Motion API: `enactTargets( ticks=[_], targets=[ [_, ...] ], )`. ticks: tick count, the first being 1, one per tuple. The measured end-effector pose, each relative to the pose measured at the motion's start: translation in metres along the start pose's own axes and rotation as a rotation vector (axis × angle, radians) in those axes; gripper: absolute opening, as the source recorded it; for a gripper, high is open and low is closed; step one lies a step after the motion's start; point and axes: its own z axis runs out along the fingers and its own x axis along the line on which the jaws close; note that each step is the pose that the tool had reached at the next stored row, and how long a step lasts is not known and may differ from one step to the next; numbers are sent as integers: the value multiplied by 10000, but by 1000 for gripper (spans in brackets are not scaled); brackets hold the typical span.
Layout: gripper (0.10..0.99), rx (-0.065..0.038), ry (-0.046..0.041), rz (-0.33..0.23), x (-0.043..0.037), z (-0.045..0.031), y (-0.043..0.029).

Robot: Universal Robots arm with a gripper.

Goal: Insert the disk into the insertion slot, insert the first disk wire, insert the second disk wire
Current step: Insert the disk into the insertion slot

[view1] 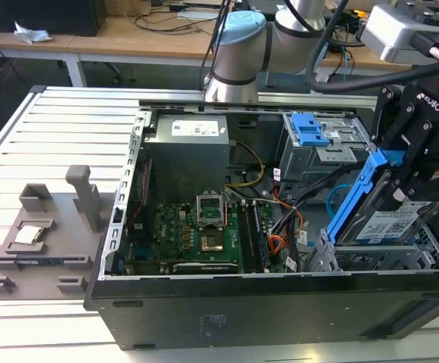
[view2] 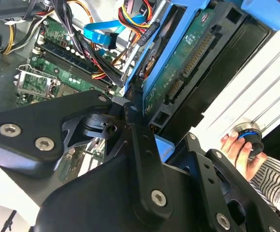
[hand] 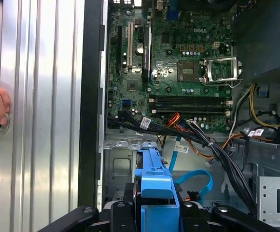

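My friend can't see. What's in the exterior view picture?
The black gripper holds the disk in its blue frame, tilted, lower end at the silver insertion slot, at the exterior view's right of an open computer case. A green motherboard lies inside the case; a grey tray sits outside on the exterior view's left.

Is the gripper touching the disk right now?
Touching. In the exterior view the gripper is clamped on the disk, gripping the upper end of its blue carrier frame, with no gap between them.
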Motion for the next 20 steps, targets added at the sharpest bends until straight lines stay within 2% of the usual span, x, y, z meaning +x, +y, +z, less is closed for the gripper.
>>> enactTargets(
  ticks=[11, 16, 17, 18, 19, 20],
  targets=[
    [365, 0, 0, 0, -2, 84, -4],
    [365, 0, 5, 0, -1, 87, -4],
    [376, 0, 3, 0, -1, 87, -4],
    [431, 0, 0, 0, -2, 88, -4],
    [431, 0, -2, 0, -2, 89, -4],
    [502, 0, 1, 0, -2, 89, -4]
  ],
)
